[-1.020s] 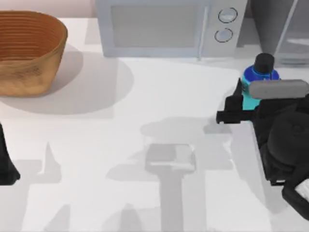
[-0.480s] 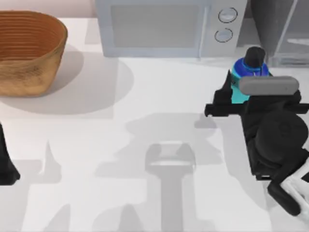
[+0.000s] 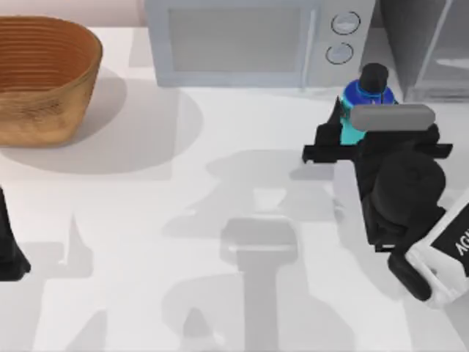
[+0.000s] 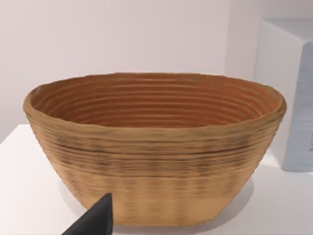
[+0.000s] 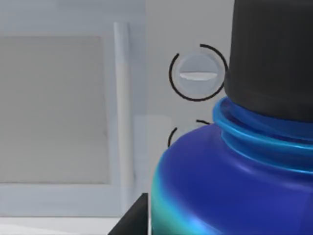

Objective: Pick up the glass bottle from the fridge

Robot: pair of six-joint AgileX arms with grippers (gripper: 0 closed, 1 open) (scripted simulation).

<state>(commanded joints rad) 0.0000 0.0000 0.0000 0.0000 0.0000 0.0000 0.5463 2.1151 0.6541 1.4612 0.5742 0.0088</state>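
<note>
Right gripper (image 3: pixel 350 136): closed round the bottle (image 3: pixel 364 110), one dark finger showing on the bottle's left in the top view; the arm's bulk sits behind it, toward the counter's near right corner.
Bottle: upright in the gripper, turquoise body, blue shoulder, black cap (image 3: pixel 374 75); the right wrist view has it right against the camera (image 5: pixel 234 186).
Fridge (image 3: pixel 425 44): behind and to the right of the gripper, at the counter's back right corner; the bottle is outside it, apart from its front.
Microwave (image 3: pixel 249 40): behind and left of the gripper; its two dials (image 5: pixel 198 73) stand just past the bottle in the right wrist view.
Change: across the last second the gripper and bottle have slid together leftward and toward the back, away from the fridge and nearer the microwave's dial end; the grip looks the same throughout.
Meaning: the bottle travels with the gripper, so I judge the pick secure and the task nearly done, with only the carry or lift left.
Risk: the cap passes near the microwave's front corner; a knock there could tilt the bottle.
Left gripper (image 4: pixel 95 220): parked at the counter's left edge, far left of the work, facing the basket (image 4: pixel 154 147); whether it is open I cannot tell.
Counter (image 3: pixel 220 220): white, bare beneath the right gripper.
</note>
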